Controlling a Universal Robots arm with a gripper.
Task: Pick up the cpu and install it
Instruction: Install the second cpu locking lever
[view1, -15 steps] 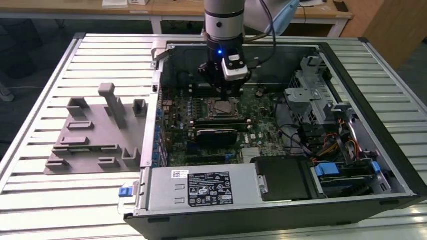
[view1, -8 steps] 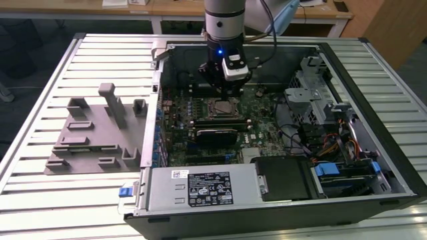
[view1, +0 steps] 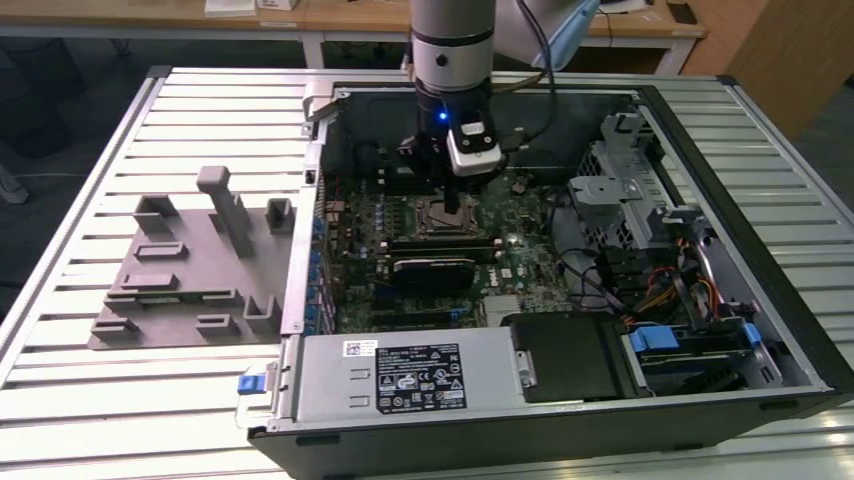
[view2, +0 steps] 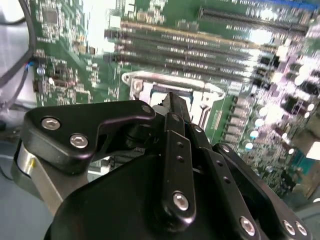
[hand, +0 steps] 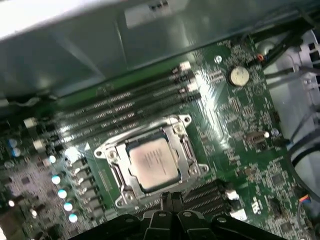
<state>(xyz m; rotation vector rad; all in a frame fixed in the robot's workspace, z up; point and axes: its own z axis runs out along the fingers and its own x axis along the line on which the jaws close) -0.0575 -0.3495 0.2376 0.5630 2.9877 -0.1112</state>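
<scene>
Cpu (hand: 152, 164) seated flat in the metal socket frame (hand: 186, 148) mid-motherboard (hand: 240, 135), uncovered. Tool (hand: 167, 197) just above the cpu and its frame, fingers together, holding nothing.

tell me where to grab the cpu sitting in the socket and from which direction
Judging by its pose, come straight down from above. The cpu lies flat in the socket frame on the motherboard, so only its top and thin rim are exposed. Pinch two opposite edges of the rim, where the metal frame leaves room; a side approach looks blocked.
</scene>
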